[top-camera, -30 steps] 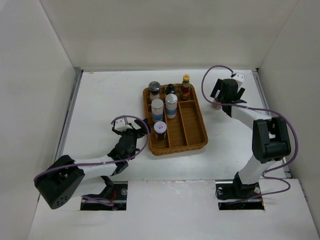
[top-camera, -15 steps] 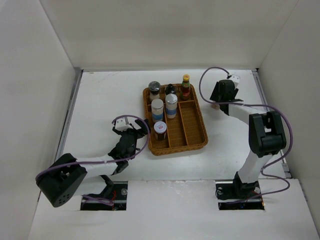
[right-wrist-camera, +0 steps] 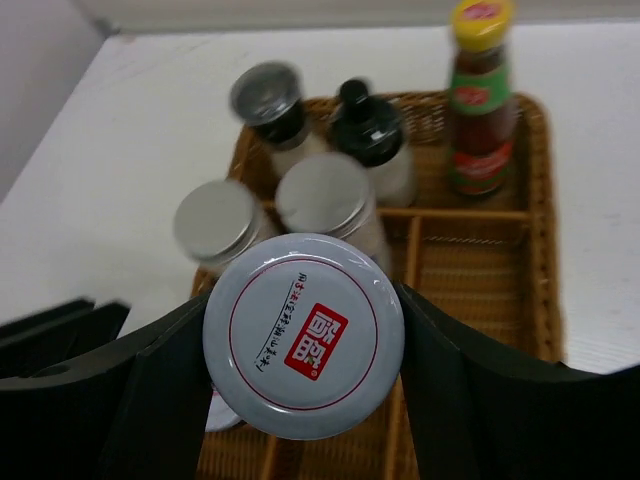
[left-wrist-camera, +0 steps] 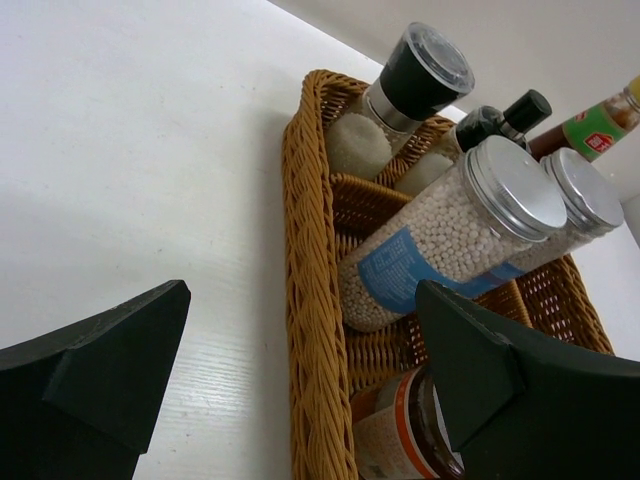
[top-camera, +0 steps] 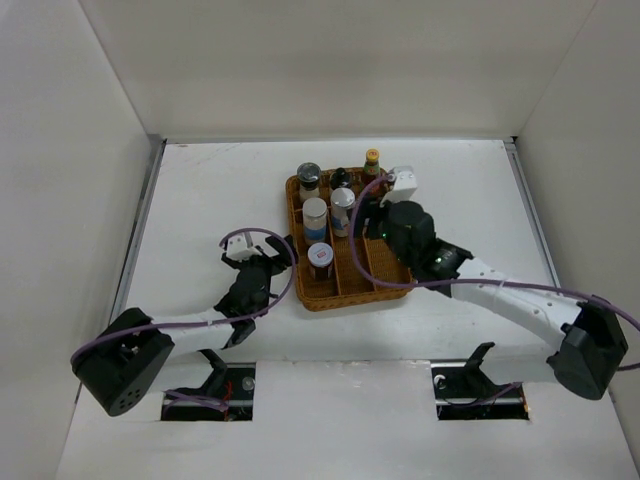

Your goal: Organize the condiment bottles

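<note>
Your right arm has swung in from the table's 2 o'clock corner and now reaches across the brown wicker divided tray (top-camera: 350, 297). Its right hand (top-camera: 375, 215) is clamped on a round jar with a pale grey lid and red logo (right-wrist-camera: 303, 335), held upright above the tray's middle. You are in the carry-and-place step, with this jar apparently the last one outside the tray. Grey-lidded jars (right-wrist-camera: 325, 195) crowd the 10 o'clock side just beside your load, and the slim red sauce bottle with a yellow cap (right-wrist-camera: 480, 95) stands at 1 o'clock. Next, ease toward the open wicker compartments at 3 to 5 o'clock, lower straight down, and let go only once the base is seated. Your left hand (top-camera: 265, 265) waits at the tray's 8 o'clock rim, fingers wide apart and empty.
</note>
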`<control>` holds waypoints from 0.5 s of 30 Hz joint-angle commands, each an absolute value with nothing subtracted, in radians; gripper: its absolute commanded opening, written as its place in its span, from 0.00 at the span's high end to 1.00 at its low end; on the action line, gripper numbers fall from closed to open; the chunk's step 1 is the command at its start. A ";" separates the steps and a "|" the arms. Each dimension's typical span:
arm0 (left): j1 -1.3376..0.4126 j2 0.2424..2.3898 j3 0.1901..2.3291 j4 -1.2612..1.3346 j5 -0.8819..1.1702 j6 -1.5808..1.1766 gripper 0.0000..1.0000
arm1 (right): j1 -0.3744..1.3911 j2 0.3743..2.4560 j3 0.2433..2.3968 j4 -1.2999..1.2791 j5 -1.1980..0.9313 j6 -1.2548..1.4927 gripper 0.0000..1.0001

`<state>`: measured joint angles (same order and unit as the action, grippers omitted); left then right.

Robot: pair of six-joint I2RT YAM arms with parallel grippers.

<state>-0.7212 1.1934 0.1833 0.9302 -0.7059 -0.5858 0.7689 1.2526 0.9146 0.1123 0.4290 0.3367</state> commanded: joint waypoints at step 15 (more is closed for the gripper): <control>-0.654 1.198 0.229 0.910 -0.684 -0.629 0.00 | 0.921 1.427 0.781 0.199 0.505 0.423 0.48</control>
